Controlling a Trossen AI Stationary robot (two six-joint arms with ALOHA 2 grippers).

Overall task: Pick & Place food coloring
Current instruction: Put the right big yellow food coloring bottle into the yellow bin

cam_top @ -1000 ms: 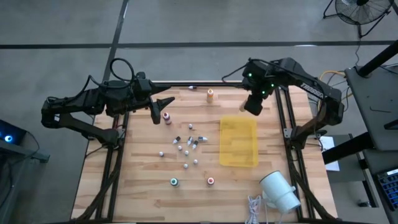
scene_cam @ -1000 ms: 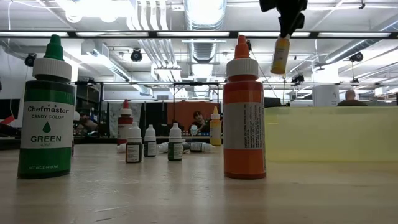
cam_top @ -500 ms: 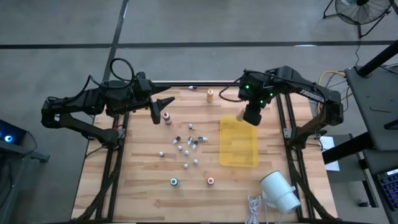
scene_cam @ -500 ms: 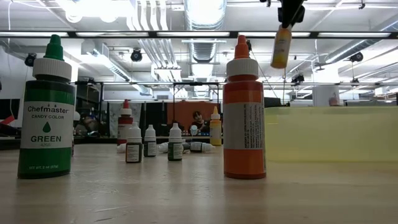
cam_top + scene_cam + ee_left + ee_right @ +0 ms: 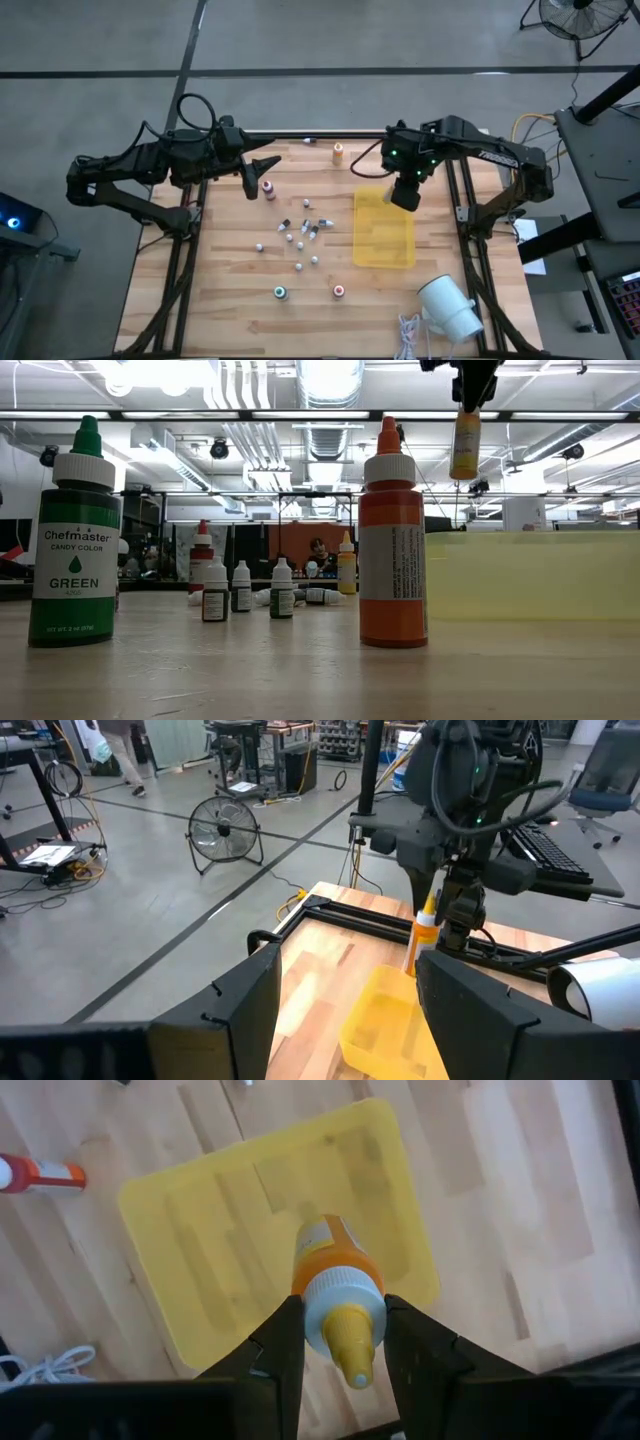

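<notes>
The right claw [image 5: 404, 192] hangs over the mat's [image 5: 384, 240] far end, with the small vials [image 5: 300, 236] left of the mat.

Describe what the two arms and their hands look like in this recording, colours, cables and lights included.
Both arms are dark, nearly black, jointed links. The left arm carries a looping black cable near its wrist. The right arm shows small green lights by the wrist and pale lettering along one link. The left hand has two broad, flat, angular black fingers; the right hand has matching dark fingers.
</notes>
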